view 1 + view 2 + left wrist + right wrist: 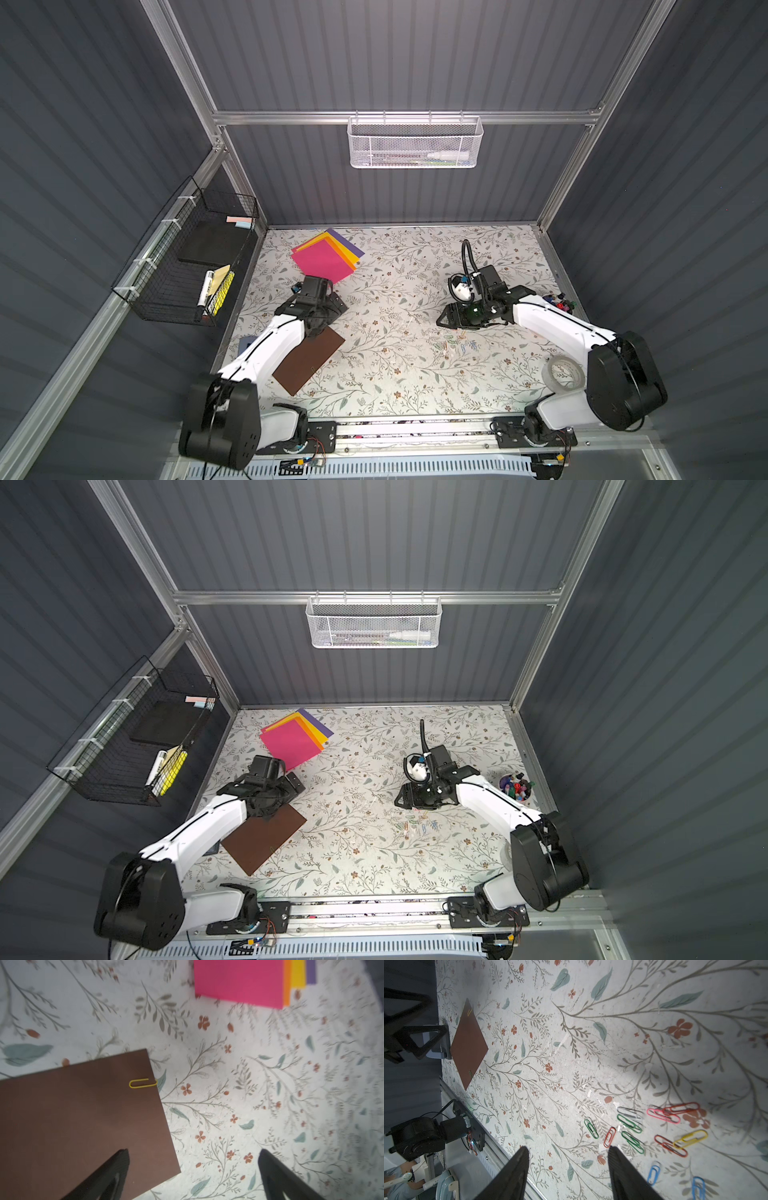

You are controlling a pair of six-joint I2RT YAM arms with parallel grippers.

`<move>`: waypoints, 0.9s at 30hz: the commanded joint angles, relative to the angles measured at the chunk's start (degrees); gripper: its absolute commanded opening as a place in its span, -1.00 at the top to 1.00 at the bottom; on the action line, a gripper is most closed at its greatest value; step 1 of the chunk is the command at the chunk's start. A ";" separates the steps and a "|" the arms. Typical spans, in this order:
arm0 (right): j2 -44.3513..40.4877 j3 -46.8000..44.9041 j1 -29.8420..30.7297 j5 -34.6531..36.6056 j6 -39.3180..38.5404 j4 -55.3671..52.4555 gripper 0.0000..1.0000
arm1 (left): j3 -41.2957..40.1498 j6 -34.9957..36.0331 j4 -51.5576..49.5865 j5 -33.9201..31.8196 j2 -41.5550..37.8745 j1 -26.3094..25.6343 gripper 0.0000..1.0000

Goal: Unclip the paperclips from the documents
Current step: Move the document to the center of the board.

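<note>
A brown document (83, 1122) lies at the front left of the table, also visible in a top view (309, 359). A yellow paperclip (142, 1083) is clipped on its edge. My left gripper (193, 1151) hangs open above the sheet's corner, one finger over the brown paper and the other over bare table, holding nothing. Beyond it lies a fanned stack of documents (324, 259) with a pink sheet on top and orange, yellow and purple edges showing. Several loose paperclips (654, 1126) in mixed colours lie beside my right gripper (568, 1148), which is open and empty well above the table.
A cup of markers (515, 787) stands at the right edge. A clear tape roll (565, 372) lies by the right arm. A black wire basket (187, 257) hangs on the left wall and a white mesh basket (415, 143) on the back wall.
</note>
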 commanded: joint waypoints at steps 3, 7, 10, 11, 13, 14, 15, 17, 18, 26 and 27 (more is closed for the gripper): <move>-1.42 2.32 0.35 -1.43 -1.36 -0.64 -0.29 | 4.06 -5.74 -5.79 -6.17 6.20 -4.51 -0.99; -2.69 2.16 0.35 -1.03 -1.58 -0.94 -0.33 | 5.31 -6.68 -5.57 -9.73 8.98 -4.76 -0.99; -2.82 2.23 0.27 -0.96 -1.89 -0.93 -0.33 | 3.88 -6.51 -2.14 -7.45 13.09 -4.93 -0.99; -2.82 2.41 0.27 -0.89 -2.02 -1.02 -0.34 | 3.47 -6.23 -0.59 -5.49 14.30 -5.17 -0.99; -2.90 2.76 0.08 -0.83 -2.49 -1.69 -0.34 | 3.40 -6.20 1.26 -2.24 15.65 -6.12 -0.99; -3.06 2.90 0.09 -0.74 -2.70 -1.98 -0.34 | 3.63 -6.84 1.63 -0.74 15.97 -6.93 -0.99; -3.17 2.95 0.00 -0.57 -2.88 -2.17 -0.35 | 3.84 -7.61 2.22 0.59 16.11 -7.85 -0.99; -3.50 2.87 -0.13 -0.02 -2.98 -2.12 -0.35 | 4.75 -9.24 3.28 2.78 16.39 -9.24 -0.99; -3.61 2.74 -0.13 0.32 -2.99 -1.88 -0.36 | 5.29 -10.14 4.54 3.86 16.63 -9.79 -0.99; -1.84 1.64 -0.17 -1.66 -1.50 0.55 -0.38 | 17.68 -17.70 12.29 10.45 23.74 -14.51 -0.99; -1.82 1.25 -0.17 -1.75 -1.26 1.00 -0.38 | 19.41 -18.55 13.19 11.06 24.93 -14.81 -0.99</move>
